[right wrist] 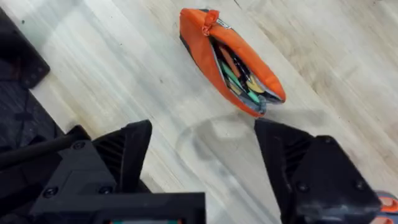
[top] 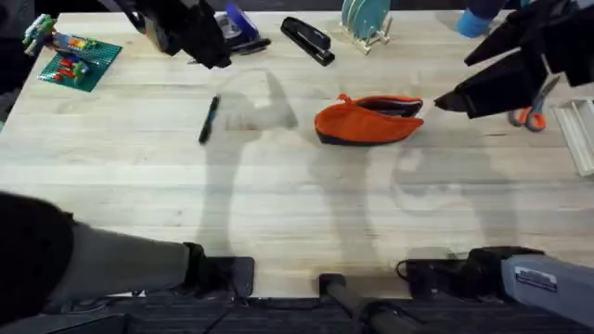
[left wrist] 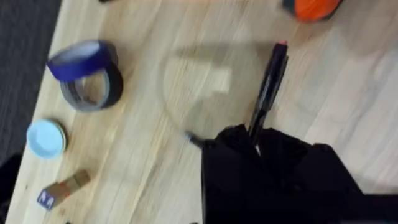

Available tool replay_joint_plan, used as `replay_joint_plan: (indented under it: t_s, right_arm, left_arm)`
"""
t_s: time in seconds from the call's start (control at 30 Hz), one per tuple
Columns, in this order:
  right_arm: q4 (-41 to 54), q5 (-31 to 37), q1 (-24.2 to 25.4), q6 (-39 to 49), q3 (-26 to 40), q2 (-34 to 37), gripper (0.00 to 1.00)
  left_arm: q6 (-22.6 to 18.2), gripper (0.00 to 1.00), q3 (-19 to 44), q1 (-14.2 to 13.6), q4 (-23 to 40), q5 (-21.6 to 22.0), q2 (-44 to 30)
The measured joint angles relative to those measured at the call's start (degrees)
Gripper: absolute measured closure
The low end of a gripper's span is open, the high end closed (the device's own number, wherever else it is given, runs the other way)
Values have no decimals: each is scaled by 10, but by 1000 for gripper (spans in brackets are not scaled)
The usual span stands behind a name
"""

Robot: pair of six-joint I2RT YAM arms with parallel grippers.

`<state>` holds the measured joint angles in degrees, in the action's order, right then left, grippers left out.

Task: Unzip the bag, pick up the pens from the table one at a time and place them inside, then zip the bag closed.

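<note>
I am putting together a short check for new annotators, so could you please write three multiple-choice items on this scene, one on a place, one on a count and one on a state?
1. Where does the slim black pen lie on the pale wooden table?
A. inside the pouch
B. on bare wood, apart from the oblong orange fabric pouch, on the left arm's side
C. on the stapler

2. How many black pens lie loose on the table?
A. one
B. three
C. five

3. What state is the pouch's zipper in?
A. fully shut
B. open, contents showing
C. torn off

Answers: 1 B, the overhead view shows bare wood between pen and pouch. 2 A, a single loose pen is seen there. 3 B, the right wrist view looks into the gaping pouch.
</note>
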<state>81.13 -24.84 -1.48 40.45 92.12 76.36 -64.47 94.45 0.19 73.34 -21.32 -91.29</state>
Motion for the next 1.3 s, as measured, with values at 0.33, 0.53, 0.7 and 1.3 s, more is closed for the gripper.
replay_joint_plan:
  t_s: [0.33, 0.53, 0.7, 1.3]
  right_arm:
    - [29, 0, 0, 0, 0, 0, 5]
    - [29, 0, 0, 0, 0, -17, 5]
    - [30, 13, 0, -4, 0, -62, 6]
    - [31, 41, 0, -41, 0, -85, 5]
  left_arm:
    - [2, 958, 0, -35, 6, -110, 17]
    - [2, 958, 0, -91, 1, -133, 17]
    - [2, 958, 0, -132, -12, -139, 17]
    - [134, 958, 0, -297, -207, -142, -101]
